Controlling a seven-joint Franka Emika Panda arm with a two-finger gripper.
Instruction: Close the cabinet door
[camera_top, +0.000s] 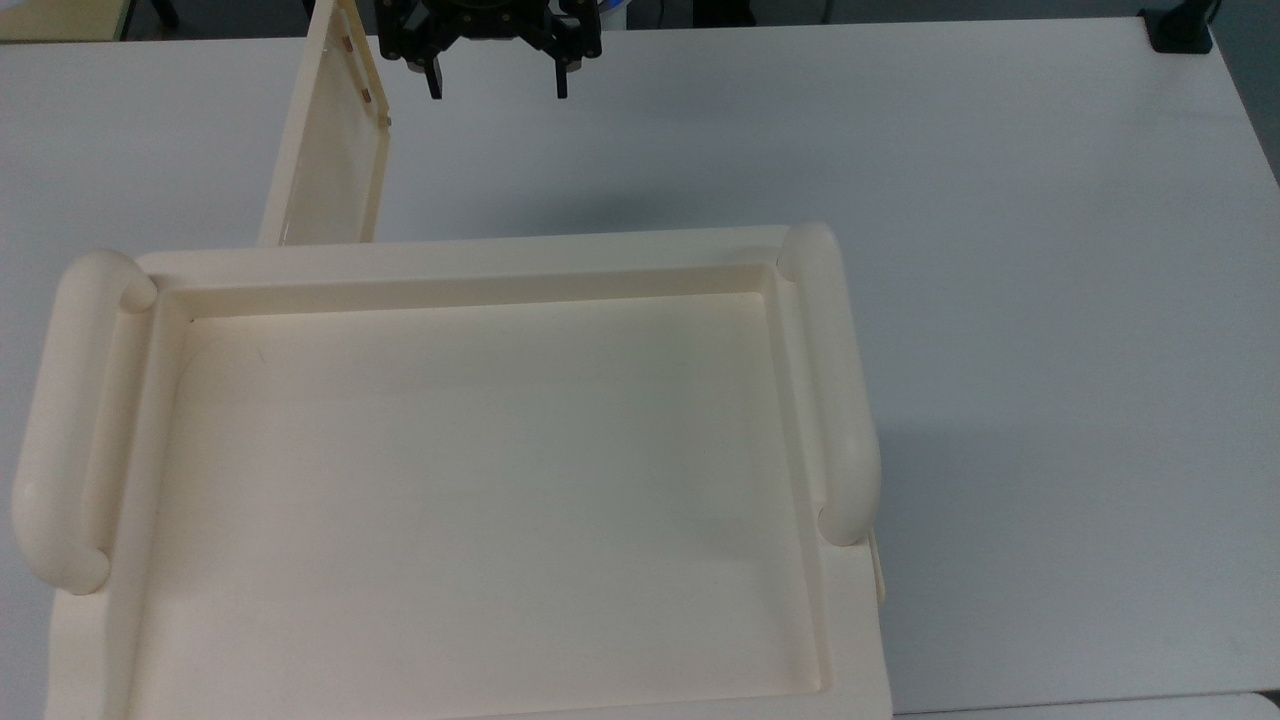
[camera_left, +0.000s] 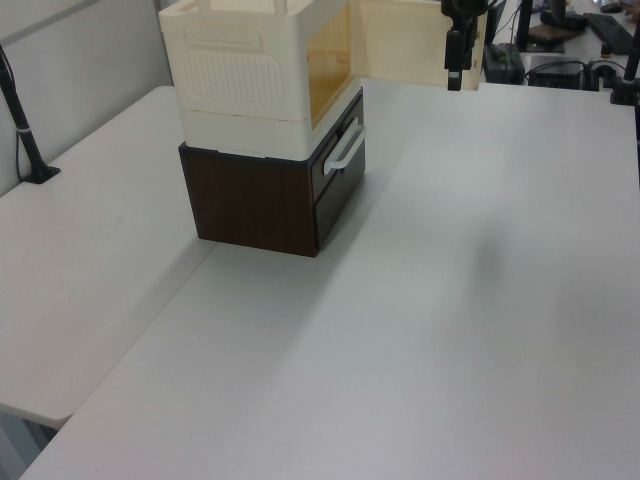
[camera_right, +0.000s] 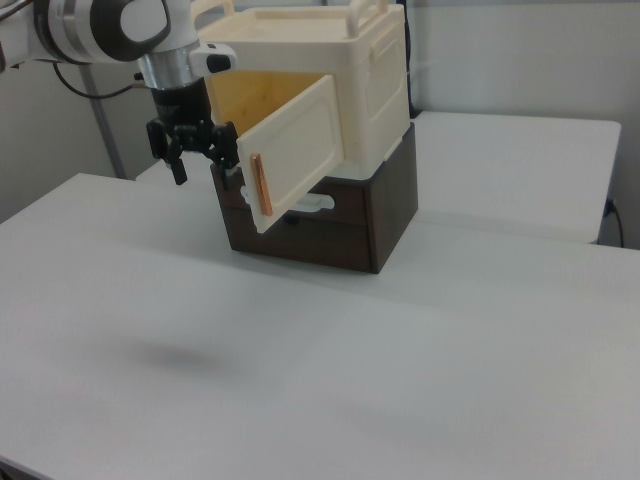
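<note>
My pincer (camera_top: 497, 82) hangs wide open and empty above the table (camera_top: 1000, 300). The cabinet door (camera_top: 330, 150) stands swung out at its eleven o'clock in the top view, just beside it.

Even, bright overhead light washes my white table (camera_top: 1000, 300) pale and flat. Under my claw (camera_top: 497, 85) lies a soft, blurred shadow, seen in all 3 views. The cabinet (camera_top: 480, 480) drops a faint shadow toward the top view's right. I see mild grain and slight softness throughout, with no harsh glare.
</note>
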